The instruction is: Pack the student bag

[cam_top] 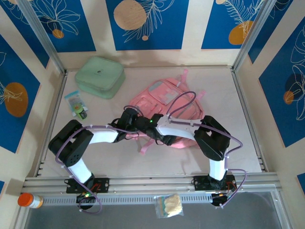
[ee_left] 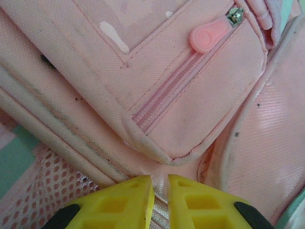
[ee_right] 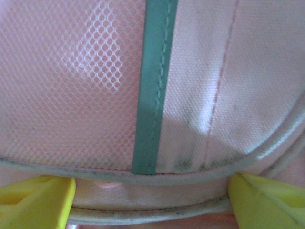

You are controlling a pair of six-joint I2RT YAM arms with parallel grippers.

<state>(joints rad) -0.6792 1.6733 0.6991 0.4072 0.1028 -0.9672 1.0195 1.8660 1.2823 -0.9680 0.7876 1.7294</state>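
The student bag (cam_top: 174, 100), a pink backpack, lies flat in the middle of the table. Both arms reach in over its near edge. My left gripper (cam_top: 142, 125) is shut on a shiny ribbed strip of the bag (ee_left: 164, 210), which runs between its yellow fingers (ee_left: 128, 200) just below a zipped front pocket with a pink zip pull (ee_left: 208, 36). My right gripper (cam_top: 161, 137) stands open. Its yellow fingertips (ee_right: 38, 200) are far apart, one on each side of the bag's piped edge (ee_right: 152, 179), below a mesh panel (ee_right: 71, 71) and a teal strip (ee_right: 153, 86).
A mint-green square zip case (cam_top: 100, 76) sits at the back left. A small packet (cam_top: 77, 104) lies in front of it. An orange-capped bottle (cam_top: 29, 200) and a clear pouch (cam_top: 169, 205) rest on the near rail. Frame posts stand at the table's corners.
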